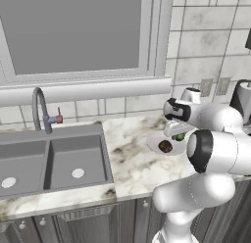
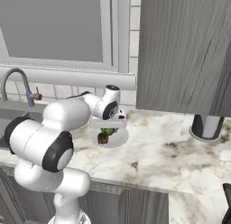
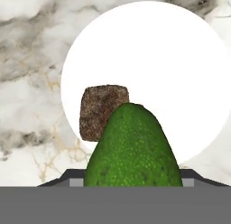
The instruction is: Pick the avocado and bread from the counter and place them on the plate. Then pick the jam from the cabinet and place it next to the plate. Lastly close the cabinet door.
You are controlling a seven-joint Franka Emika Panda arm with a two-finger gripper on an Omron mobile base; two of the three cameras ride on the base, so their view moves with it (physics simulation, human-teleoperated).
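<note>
**One item seated, one in the jaws above the plate**

Two task items are accounted for at the plate (image 3: 180,60). The bread (image 3: 103,111) lies on the white surface, toward its edge. The avocado (image 3: 133,148) sits in the gripper (image 1: 179,135), jaws pinching it at its broad end, its long axis running straight out from the jaws toward the plate's middle (narrow end leading).

Governing relation: in the hand view the plate lies directly ahead of the jaws, and the avocado's tip overlaps the bread's near corner. Whether fruit and bread touch cannot be told from that view. Bare plate lies beyond the bread and to its far side.

Both base views confirm the gripper low over the plate (image 2: 109,138) on the counter (image 2: 171,160), with the green fruit (image 2: 108,131) and the brown lump (image 2: 103,138) close together beneath the hand.

Judgement: release is the step in hand. A drop here risks the avocado landing on the bread and rolling, so shifting toward the bare area appears safer.

The cabinet (image 2: 185,51) hangs well to one side, the jam unsighted.
</note>
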